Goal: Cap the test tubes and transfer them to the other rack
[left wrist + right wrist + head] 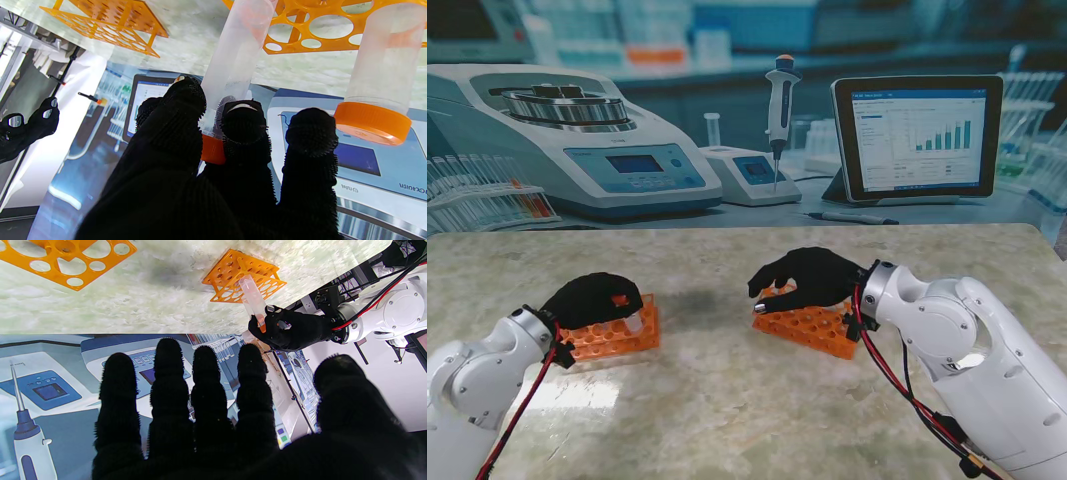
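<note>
My left hand [592,298] hovers over the left orange rack [617,340]. Its thumb and fingers are shut on the orange-capped end of a clear test tube [233,56]. The tube leans, with its lower end at the rack's top plate [300,36]. A second clear tube [383,63] with an orange cap [372,123] stands in the same rack beside it. The right wrist view also shows the held tube [255,300] in my left hand [293,328]. My right hand [812,277] sits over the right orange rack [812,328], open with its fingers [166,383] spread and nothing in them.
A marbled table top [727,400] carries both racks with a bare gap between them. The back shows a printed lab backdrop with a centrifuge [577,140], a pipette [779,110] and a tablet [917,135]. The right rack's holes [66,260] look unfilled.
</note>
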